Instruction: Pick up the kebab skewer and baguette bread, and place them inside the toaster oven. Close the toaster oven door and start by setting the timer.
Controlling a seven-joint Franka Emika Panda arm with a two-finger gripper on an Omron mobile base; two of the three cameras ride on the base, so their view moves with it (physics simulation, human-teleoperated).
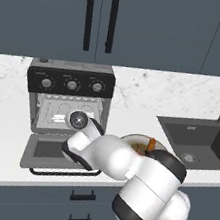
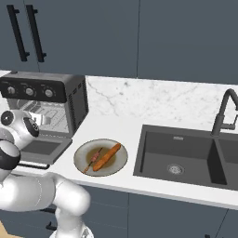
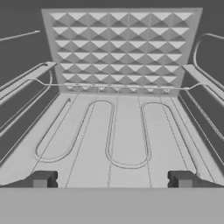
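So the arm (image 1: pixel 124 160) is stretched out low and forward from the base, with the wrist pointing straight into the toaster oven (image 1: pixel 68 100). The hand sits right at the mouth of the oven, just above the toaster oven door (image 1: pixel 56 154), which is dropped flat open onto the worktop (image 2: pixel 116 116).

From the hand view, the pincer (image 3: pixel 112 179) is spread wide with nothing between the fingertips (image 3: pixel 43 179). It looks down the length of the oven floor, with the looped heating element (image 3: pixel 127 131) ahead and the dimpled back wall (image 3: pixel 120 48) beyond that.

The three knobs (image 1: pixel 71 84) on the black panel sit above the opening.

The food is not in the oven. Both pieces are on a round plate (image 2: pixel 100 158) on the worktop, just to the right of the oven and between it and the sink (image 2: pixel 186 158). The baguette bread (image 2: pixel 108 156) lies diagonally on the plate, and the kebab skewer (image 2: pixel 94 159) lies right beside it on the oven side, roughly parallel.
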